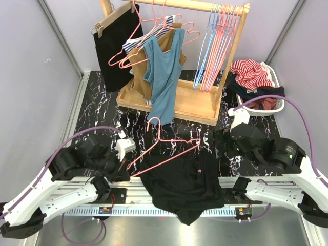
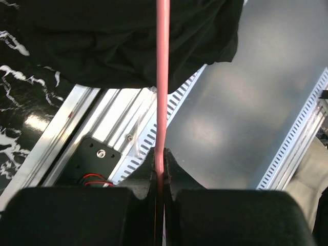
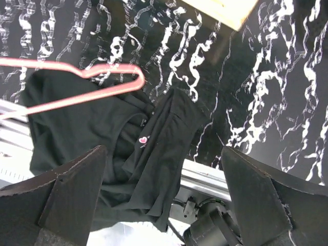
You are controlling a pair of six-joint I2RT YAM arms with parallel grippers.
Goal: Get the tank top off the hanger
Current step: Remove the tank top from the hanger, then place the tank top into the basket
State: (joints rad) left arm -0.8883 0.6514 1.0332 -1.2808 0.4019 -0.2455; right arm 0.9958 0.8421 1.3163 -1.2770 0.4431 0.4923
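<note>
**A:** Where is the black tank top?

**B:** It lies crumpled at the near edge of the marbled surface, between the two arms. Its lower part spills over the metal rail there.

**A:** And the pink hanger?

**B:** The left claw is clamped on its wire, with both fingers pressed tight against it. In the overhead view, the hanger slants up and away from that claw, and its long bar crosses the upper edge of the top. In the right wrist view, one bent corner sits over the black fabric. I cannot tell whether any wire is inside the garment.

**A:** What about the right claw?

**B:** Its fingers are spread wide and hold nothing. It hangs above the top's right side, near a small pink heart mark.

**A:** Anything behind them?

**B:** A wooden rack with a blue tank top hanging from it, and a basket of clothes to its right.
</note>
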